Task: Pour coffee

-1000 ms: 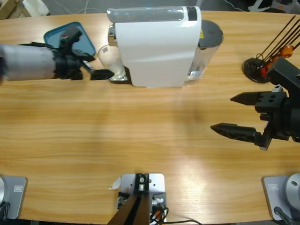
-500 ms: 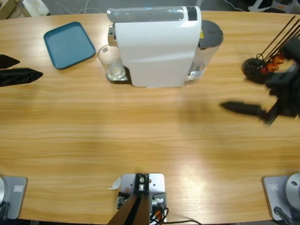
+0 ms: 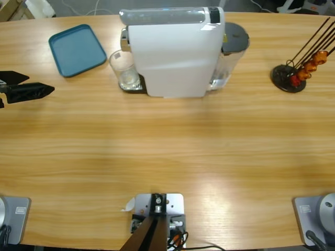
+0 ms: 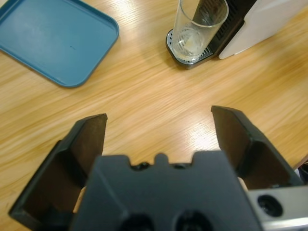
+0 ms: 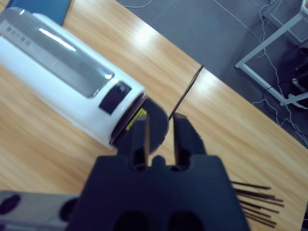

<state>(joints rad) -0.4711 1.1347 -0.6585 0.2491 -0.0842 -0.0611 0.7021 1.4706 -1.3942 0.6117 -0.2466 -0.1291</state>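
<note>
From my seat the whole front and middle of the wooden table (image 3: 172,151) lies bare, so I have wide passage there. Along the far edge stand the obstacles: the white coffee machine (image 3: 172,52), the glass tumbler (image 3: 124,69) touching its left side, the blue tray (image 3: 77,49) further left, and the capsule stand (image 3: 293,76) well right.

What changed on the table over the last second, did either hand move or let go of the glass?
The left hand, which had been at the glass by the coffee machine, pulled back to the table's left edge, empty, jaws open. The right hand withdrew off the right side and is gone from the high view. The glass, the machine, the blue tray and the capsule stand stayed put.
</note>
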